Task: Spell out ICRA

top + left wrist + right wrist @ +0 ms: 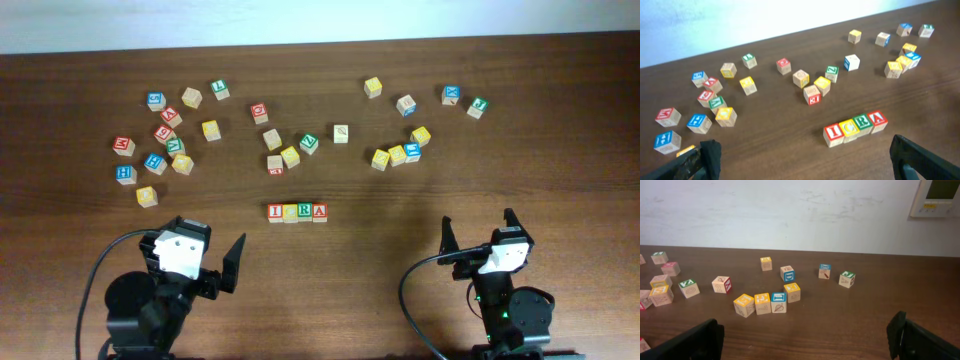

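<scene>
ICRA row (298, 212) is noted complete, long axis parallel to the near edge of the tabletop (560, 180), ahead and right of the nearer left gripper (195, 243), farther from the right gripper (479, 222); both are spread wide, nothing pinched.

I get even, fairly bright light from above on the dark table (400, 300), with only short soft shadows beside the scattered cubes (210, 130), while the wall (740, 20) washes out bluish-white in my left wrist view and distant lettering looks soft.
</scene>
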Controlling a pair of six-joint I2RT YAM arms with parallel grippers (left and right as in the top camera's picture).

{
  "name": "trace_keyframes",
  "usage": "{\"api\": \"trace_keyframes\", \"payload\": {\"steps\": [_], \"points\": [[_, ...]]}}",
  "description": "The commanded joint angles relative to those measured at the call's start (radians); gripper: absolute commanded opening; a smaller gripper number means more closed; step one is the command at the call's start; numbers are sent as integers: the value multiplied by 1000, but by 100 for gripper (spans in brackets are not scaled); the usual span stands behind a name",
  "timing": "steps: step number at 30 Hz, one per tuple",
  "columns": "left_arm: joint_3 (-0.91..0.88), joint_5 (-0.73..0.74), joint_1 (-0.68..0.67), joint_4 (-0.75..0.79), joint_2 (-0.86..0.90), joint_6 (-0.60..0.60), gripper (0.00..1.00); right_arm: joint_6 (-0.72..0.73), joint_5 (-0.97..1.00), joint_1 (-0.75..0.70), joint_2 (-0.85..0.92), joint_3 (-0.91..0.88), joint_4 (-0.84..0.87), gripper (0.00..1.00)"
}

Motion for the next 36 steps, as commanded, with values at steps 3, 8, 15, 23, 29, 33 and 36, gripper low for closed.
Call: {"api": "trace_keyframes", "payload": {"steps": [3,8,15,23,29,33,36], "points": [[-102,-2,31,58,-104,-3,99,-3,-9,1,-9,-7,-2,99],[-246,-4,36,238,-258,-42,99,-3,-9,1,-9,-7,-2,99],[-440,-76,36,479,-371,-177,99,-3,-9,1,-9,-7,-2,98],[-474,-162,36,484,-371,-200,99,-3,-9,1,-9,-7,-2,98],[-474,-180,36,409,-371,-195,99,-3,-9,1,-9,-7,-2,98],[-474,-175,36,409,-371,-195,99,-3,-9,1,-9,-7,-2,98],[-473,-143,36,412,-371,-164,99,-3,-9,1,-9,-7,-2,98]]}}
